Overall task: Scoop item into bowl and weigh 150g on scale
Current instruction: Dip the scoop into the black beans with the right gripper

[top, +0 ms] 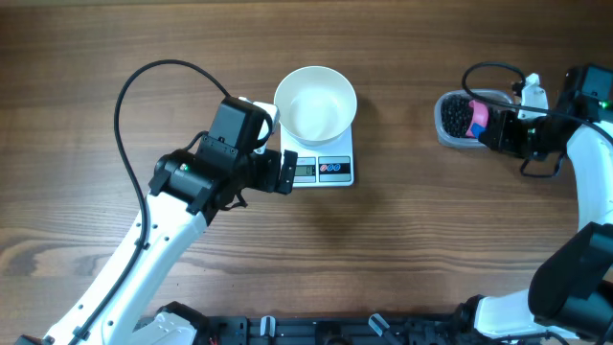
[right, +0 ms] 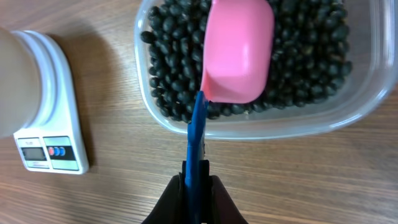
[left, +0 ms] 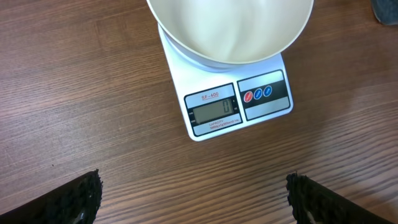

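The white bowl [top: 315, 103] [left: 230, 28] stands empty on the white scale [top: 326, 169] [left: 239, 106], whose display reads zero. My left gripper [top: 285, 172] [left: 193, 199] hovers open just left of the scale's display, nothing between its fingers. At the right, black beans [top: 452, 117] [right: 305, 68] fill a clear tub [top: 458, 140] [right: 261, 127]. My right gripper [top: 498, 134] [right: 198, 186] is shut on the blue handle [right: 198, 134] of a pink scoop [top: 476, 117] [right: 239, 50]. The scoop's cup rests bottom up on the beans.
The wooden table [top: 412, 240] spreads between the scale and the tub. A black cable [top: 144, 86] loops over the left arm, another [top: 488, 69] runs over the right arm. The table's front edge carries black fixtures [top: 316, 331].
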`<state>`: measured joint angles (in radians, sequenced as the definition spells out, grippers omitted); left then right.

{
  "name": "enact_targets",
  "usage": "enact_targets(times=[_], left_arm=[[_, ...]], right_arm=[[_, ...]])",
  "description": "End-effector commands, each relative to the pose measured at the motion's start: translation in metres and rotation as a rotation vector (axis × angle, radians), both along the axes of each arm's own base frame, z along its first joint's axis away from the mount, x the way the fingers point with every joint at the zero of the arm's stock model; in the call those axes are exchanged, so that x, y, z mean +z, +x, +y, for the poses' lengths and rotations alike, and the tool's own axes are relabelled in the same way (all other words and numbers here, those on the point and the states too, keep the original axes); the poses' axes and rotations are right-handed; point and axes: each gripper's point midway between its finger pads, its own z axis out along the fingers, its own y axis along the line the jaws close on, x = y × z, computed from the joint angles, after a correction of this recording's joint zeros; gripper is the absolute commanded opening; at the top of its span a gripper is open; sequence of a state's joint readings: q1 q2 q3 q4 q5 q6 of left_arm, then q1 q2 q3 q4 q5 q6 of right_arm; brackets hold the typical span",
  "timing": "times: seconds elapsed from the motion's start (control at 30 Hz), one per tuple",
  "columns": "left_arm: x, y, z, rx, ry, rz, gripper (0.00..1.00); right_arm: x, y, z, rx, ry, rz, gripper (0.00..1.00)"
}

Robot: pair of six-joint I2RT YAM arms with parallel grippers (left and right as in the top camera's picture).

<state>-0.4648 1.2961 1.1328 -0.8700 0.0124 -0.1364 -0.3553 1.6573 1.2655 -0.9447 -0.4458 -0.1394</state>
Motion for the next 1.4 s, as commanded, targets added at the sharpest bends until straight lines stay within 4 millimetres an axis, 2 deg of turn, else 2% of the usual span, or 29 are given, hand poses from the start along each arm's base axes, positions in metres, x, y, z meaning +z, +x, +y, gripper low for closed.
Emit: enact_targets(times=[0.0, 0.07, 0.17, 0.33, 0.43, 0.67, 0.8, 1.1, 1.2, 1.37], left_arm=[[-0.001, 0.001, 0.001, 0.011, -0.001, 0.003, 1.0], [-0.001, 0.001, 0.001, 0.011, -0.001, 0.004, 1.0], [-0.001, 0.001, 0.001, 0.011, -0.001, 0.004, 1.0], [-0.001, 0.001, 0.001, 0.011, -0.001, 0.003, 1.0], [-0.001, 0.001, 0.001, 0.011, -0.001, 0.003, 1.0], [-0.001, 0.001, 0.001, 0.011, -0.001, 0.003, 1.0], [-0.001, 0.001, 0.001, 0.011, -0.001, 0.003, 1.0], [-0.001, 0.001, 0.001, 0.011, -0.001, 0.003, 1.0], [-0.001, 0.001, 0.001, 0.011, -0.001, 0.003, 1.0], [-0.001, 0.001, 0.001, 0.011, -0.001, 0.004, 1.0]], right_arm=[[-0.005, 0.005, 0.012, 0.025, 0.106, -0.02, 0.04], [-0.002, 0.005, 0.006, 0.003, 0.131, -0.032, 0.04], [-0.002, 0.004, -0.013, -0.067, 0.14, -0.035, 0.04], [-0.006, 0.0, -0.007, -0.07, 0.2, -0.004, 0.04], [0.003, 0.003, 0.005, -0.054, 0.289, -0.033, 0.04], [0.002, -0.003, 0.007, -0.077, 0.309, 0.005, 0.04], [-0.005, -0.005, -0.002, -0.042, 0.227, -0.001, 0.04], [-0.015, -0.005, -0.002, 0.014, 0.213, -0.005, 0.04], [-0.009, -0.002, 0.0, 0.011, 0.257, -0.031, 0.04], [-0.001, -0.002, -0.01, -0.033, 0.321, -0.067, 0.04]])
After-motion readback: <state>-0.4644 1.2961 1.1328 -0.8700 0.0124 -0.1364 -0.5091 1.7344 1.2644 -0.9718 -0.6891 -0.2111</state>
